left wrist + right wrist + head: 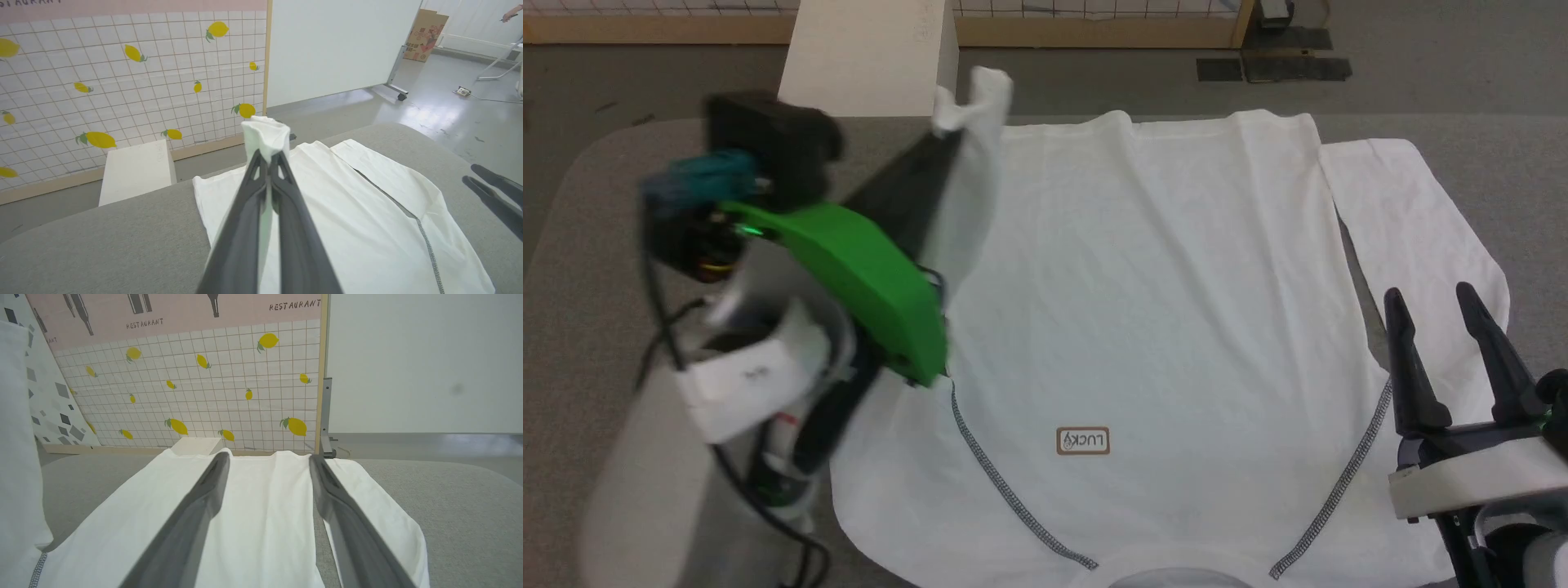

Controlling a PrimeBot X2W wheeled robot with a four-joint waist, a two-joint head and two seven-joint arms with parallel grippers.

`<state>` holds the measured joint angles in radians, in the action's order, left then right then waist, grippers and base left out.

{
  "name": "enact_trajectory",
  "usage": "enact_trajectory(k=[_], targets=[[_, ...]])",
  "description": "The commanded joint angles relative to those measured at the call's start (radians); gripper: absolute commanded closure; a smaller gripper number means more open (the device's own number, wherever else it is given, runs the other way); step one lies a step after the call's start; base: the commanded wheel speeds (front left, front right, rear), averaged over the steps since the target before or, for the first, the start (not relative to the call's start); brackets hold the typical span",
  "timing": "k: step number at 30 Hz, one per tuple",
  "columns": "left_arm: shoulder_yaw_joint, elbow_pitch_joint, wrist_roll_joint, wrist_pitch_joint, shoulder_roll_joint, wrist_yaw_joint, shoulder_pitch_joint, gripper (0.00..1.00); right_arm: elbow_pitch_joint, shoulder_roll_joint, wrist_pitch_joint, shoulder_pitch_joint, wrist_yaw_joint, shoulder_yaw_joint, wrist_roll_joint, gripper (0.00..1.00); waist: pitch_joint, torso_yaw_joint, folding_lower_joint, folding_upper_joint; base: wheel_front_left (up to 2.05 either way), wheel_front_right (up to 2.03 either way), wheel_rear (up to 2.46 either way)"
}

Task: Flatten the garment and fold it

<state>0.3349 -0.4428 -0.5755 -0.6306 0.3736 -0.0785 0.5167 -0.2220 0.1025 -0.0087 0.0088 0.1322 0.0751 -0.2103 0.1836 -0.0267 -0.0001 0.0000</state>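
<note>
The white garment (pixel 1143 310) lies spread on the grey table, its neckline at the near edge, brownish label (pixel 1083 441) and dark stitched seams showing. Its right sleeve (pixel 1413 229) lies flat beside the body. My left gripper (pixel 956 131) is shut on the left sleeve (pixel 980 106) and holds it lifted above the table near the far left hem; in the left wrist view the white cloth (pixel 264 136) bunches out past the closed fingertips (pixel 269 157). My right gripper (pixel 1433 298) is open at the near right, over the right sleeve, with nothing between its fingers (pixel 196 506).
A rigid white box (pixel 866 57) stands past the table's far edge on the left. Grey padded table (pixel 605 180) surrounds the garment. A lemon-patterned tiled wall panel (pixel 204 384) and white partition (pixel 339 45) stand behind.
</note>
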Motion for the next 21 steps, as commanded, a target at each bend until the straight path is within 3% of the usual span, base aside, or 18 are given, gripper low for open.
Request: enact_trajectory(k=[1,6,8,17,21], targets=[[0.052,0.022,0.025,0.013,-0.048,0.003,0.015,1.0,-0.005,-0.006,0.005,0.017,-0.002,0.003,0.0,0.0,-0.004,-0.004,0.0001,0.0,0.0,0.0,0.0],[0.246,0.2,0.056,0.073,-0.218,0.019,0.009,1.0,-0.007,-0.008,0.01,0.017,-0.002,0.016,-0.009,0.0,0.012,-0.047,0.0001,0.0,0.0,0.0,0.0],[0.31,0.29,0.062,0.092,-0.26,0.035,0.002,1.0,-0.007,-0.009,0.01,0.015,-0.002,0.029,-0.011,0.0,0.019,-0.069,0.0001,0.0,0.0,0.0,0.0],[0.5,0.629,0.037,0.176,-0.321,0.083,0.017,1.0,-0.004,-0.026,0.008,0.021,-0.002,0.061,-0.005,0.0,0.057,-0.166,0.0001,0.0,0.0,0.0,0.0],[0.584,0.709,-0.014,0.217,-0.323,0.072,0.047,1.0,0.008,-0.032,0.005,0.019,-0.002,0.047,-0.01,0.0,0.071,-0.209,0.0001,0.0,0.0,0.0,0.0]])
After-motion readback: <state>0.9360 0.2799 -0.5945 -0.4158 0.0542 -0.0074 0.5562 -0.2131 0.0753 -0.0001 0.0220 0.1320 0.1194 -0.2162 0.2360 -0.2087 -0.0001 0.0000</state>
